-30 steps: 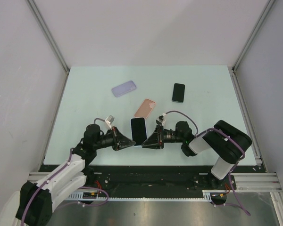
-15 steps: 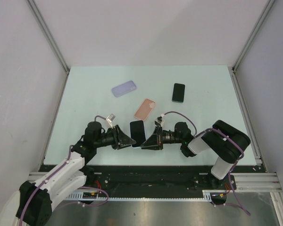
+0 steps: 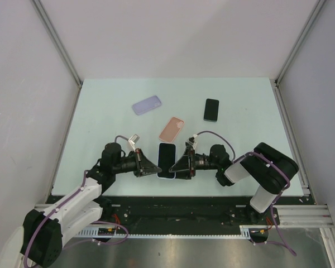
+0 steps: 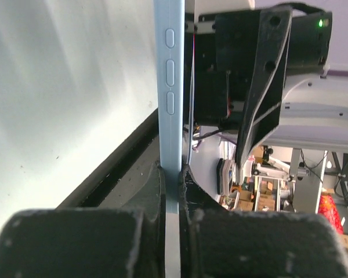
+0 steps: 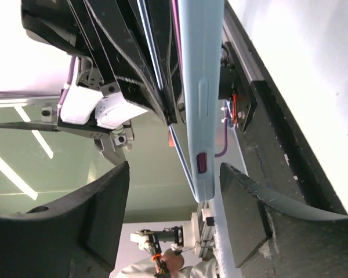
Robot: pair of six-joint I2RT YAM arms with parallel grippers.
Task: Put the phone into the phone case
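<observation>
Two claws flank the phone (image 3: 167, 159) near the bench's (image 3: 100, 111) front edge, mid-width. Left claw (image 3: 157, 167) pinches the blue case (image 4: 169, 87) edge; right claw (image 3: 175, 166) gapes wide around it. Risk: the one-sided pinch lets it tilt or slip.

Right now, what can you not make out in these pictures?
1. Whether the phone sits fully in its light-blue case: too small in the top view, edge-on in both wrist views.
2. Which way up the pink case lies: too small in the top view, outside both wrist views.
</observation>
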